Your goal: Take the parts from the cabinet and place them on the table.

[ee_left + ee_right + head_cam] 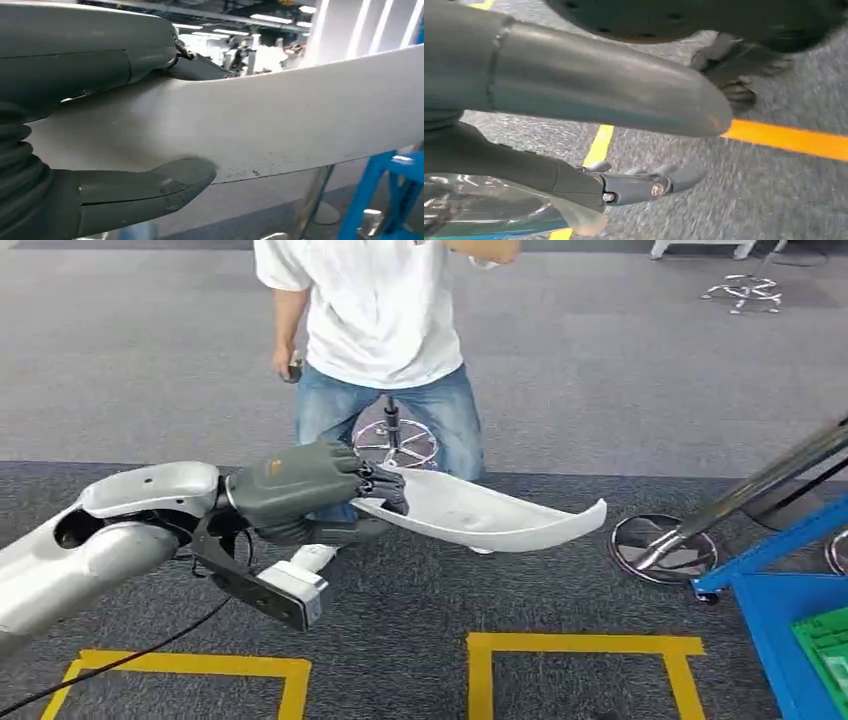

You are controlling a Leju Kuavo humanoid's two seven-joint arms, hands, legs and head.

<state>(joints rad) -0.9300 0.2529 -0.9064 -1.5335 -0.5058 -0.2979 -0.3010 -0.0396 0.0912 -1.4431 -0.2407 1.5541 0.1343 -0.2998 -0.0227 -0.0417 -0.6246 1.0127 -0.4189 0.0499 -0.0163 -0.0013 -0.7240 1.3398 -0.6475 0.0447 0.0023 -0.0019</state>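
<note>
A long, curved white panel part [480,515] hangs in the air over the grey carpet, reaching out to the right. My left hand [300,490] grips its left end, fingers over the top edge and thumb below. In the left wrist view the same white part [280,120] crosses the picture, with the thumb [150,187] pressed under it and the left hand [85,50] above. My right hand [599,85] hangs over the carpet; its fingers [634,187] lie straight, apart from the thumb, with nothing between them.
A person in a white shirt and jeans [380,330] sits just beyond the part, with a chrome stool base [395,440] by their legs. A blue table [790,640] with a green bin [825,645] stands at the right, beside a round chrome base [662,545]. Yellow tape [580,645] marks squares on the floor.
</note>
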